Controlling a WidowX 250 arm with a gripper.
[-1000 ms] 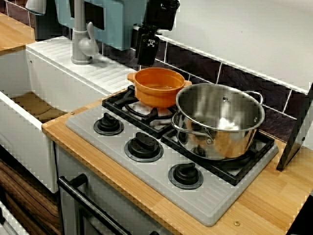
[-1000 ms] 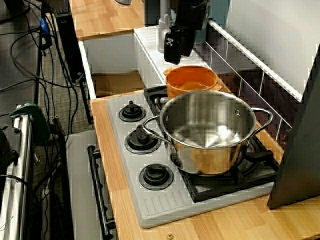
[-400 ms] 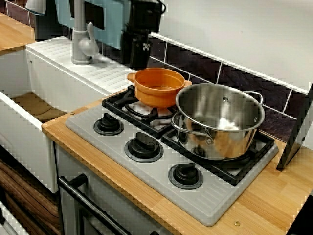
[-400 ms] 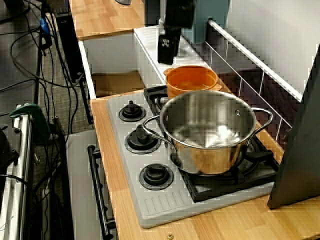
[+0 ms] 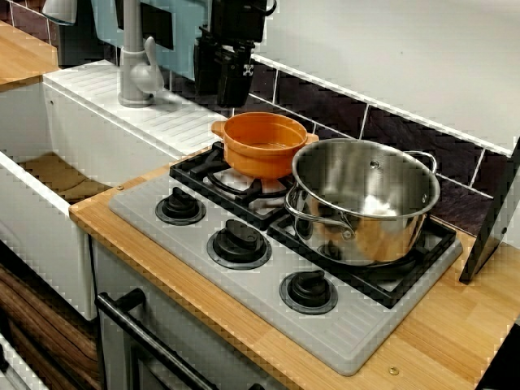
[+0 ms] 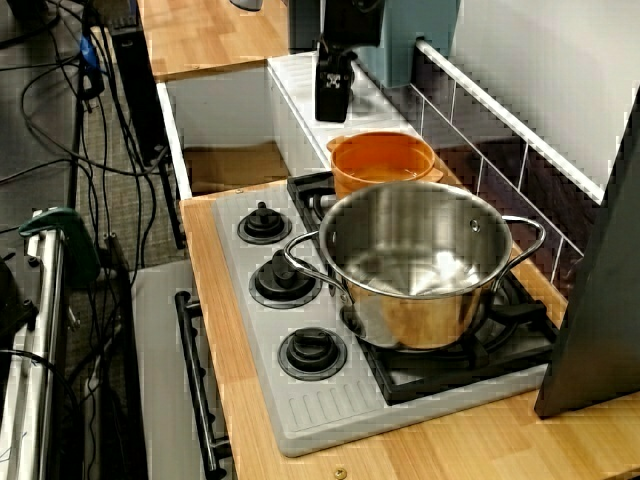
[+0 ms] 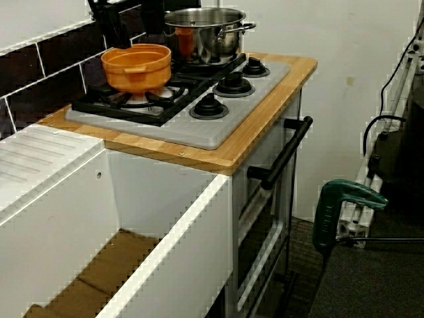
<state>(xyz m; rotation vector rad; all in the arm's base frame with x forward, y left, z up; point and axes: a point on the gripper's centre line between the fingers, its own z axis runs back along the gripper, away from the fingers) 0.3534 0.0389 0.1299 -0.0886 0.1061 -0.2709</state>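
The black robot gripper (image 5: 223,80) hangs in the upper middle of the view across the hob, in front of the dark tiled wall and above the ribbed white drainboard (image 5: 122,101). It holds nothing. Its dark fingers merge with the tiles behind them, so it cannot be told whether they stand apart or together. In the view along the counter the gripper (image 6: 333,88) sits at top centre, up and to the left of the pot.

The thing nearest to it is the small round orange plastic pot (image 5: 264,145), just below and to the right of the gripper, resting on the black burner grate (image 5: 203,175) at the back of the grey hob (image 5: 244,280). The view from the sink side shows the pot (image 7: 136,66) upright and lidless.

It looks light, stiff and rather smooth, likely to slide on the grate. The thin rim or one of its short side lugs seems the best place to grip.

A large shiny steel stockpot (image 5: 366,199) stands just beside it on the right, and a grey tap (image 5: 134,65) rises at upper left
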